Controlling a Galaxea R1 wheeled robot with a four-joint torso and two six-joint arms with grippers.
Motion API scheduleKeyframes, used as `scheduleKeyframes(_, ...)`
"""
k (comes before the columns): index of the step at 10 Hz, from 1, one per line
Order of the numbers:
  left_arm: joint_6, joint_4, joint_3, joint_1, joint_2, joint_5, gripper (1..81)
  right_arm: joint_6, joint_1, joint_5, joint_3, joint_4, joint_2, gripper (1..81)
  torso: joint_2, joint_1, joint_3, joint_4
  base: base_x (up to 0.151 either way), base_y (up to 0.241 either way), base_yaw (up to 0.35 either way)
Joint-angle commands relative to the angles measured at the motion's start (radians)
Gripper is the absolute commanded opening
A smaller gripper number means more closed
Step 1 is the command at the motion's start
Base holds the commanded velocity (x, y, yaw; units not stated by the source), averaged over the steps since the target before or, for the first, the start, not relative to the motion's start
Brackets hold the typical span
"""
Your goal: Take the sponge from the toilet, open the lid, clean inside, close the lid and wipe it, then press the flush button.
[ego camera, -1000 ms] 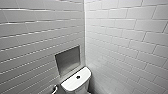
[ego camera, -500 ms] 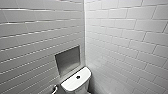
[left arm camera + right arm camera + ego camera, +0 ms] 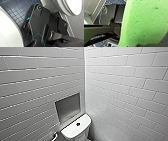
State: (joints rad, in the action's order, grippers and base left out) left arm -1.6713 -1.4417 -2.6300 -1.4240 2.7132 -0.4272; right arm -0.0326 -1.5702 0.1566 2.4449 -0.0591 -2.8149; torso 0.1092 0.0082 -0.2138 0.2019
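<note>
Head view: the white glossy ceramic toilet (image 3: 72,131) stands at the far end of a narrow corner. Its round dark flush button (image 3: 78,124) sits on the tank top, and a grey recessed wall niche (image 3: 68,107) is just beyond it. White tiled walls (image 3: 125,84) close in on the left and right. I judge that a wide elbow swing here could strike the tile or the tank. Since this camera is aimed at the tank, any work lower down would rest on my wrist cameras. Left wrist view: a white glossy curved ceramic surface (image 3: 73,6) lies near my left arm over the dark blue small-tiled floor (image 3: 13,11). I cannot tell whether it is bowl or lid, and I cannot tell the state of my left tool. A careless move could knock the ceramic, and a lid this smooth may slip when lifted. Right wrist view: the bright green, porous, soft sponge (image 3: 144,21) sits hard against the lens. I judge that my right gripper (image 3: 146,45) is clamped on it. The soft pad could squeeze out under pressure. It also masks much of this camera, so a scrub or a button press may land off target.
</note>
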Motion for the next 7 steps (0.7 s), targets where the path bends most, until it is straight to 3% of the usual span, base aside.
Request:
scheduleKeyframes(1, 0.083, 0.128, 0.069, 0.049, 0.024, 0.270, 81.1, -0.001, 0.045, -0.055, 0.005, -0.011, 0.009, 1.0, 0.000, 0.000, 0.000, 0.000, 0.000, 0.000, 0.000)
scheduleKeyframes(2, 0.222, 0.273, 0.161, 0.052, 0.019, 0.414, 81.1, 0.000, 0.045, -0.055, 0.005, -0.010, 0.009, 1.0, 0.000, 0.000, 0.000, 0.000, 0.000, 0.000, 0.000)
scheduleKeyframes(3, 0.546, 0.599, 0.270, 0.072, -0.004, 0.505, 81.1, -0.001, 0.045, -0.055, 0.005, -0.010, 0.007, 1.0, 0.000, 0.000, 0.000, 0.000, 0.000, 0.000, 0.000)
scheduleKeyframes(4, 0.857, 0.896, 0.322, 0.102, -0.035, 0.506, 81.1, 0.000, 0.048, -0.055, 0.005, -0.010, 0.007, 1.0, 0.000, 0.000, 0.000, 0.000, 0.000, 0.000, 0.000)
scheduleKeyframes(5, 1.214, 1.262, 0.406, 0.140, -0.083, 0.506, 81.1, 0.002, 0.048, -0.055, 0.005, -0.010, 0.004, 1.0, 0.000, 0.000, 0.000, 0.000, 0.000, 0.000, 0.000)
scheduleKeyframes(6, 0.937, 0.960, 0.349, 0.096, -0.062, 0.427, 81.1, 0.002, 0.048, -0.055, 0.005, -0.010, 0.003, 1.0, 0.000, 0.000, 0.000, 0.000, 0.000, 0.000, 0.000)
scheduleKeyframes(7, 1.636, 1.607, 0.607, 0.223, -0.183, 0.493, 81.1, 0.002, 0.048, -0.055, 0.005, -0.010, 0.003, 1.0, 0.000, 0.000, 0.000, 0.000, 0.000, 0.000, 0.000)
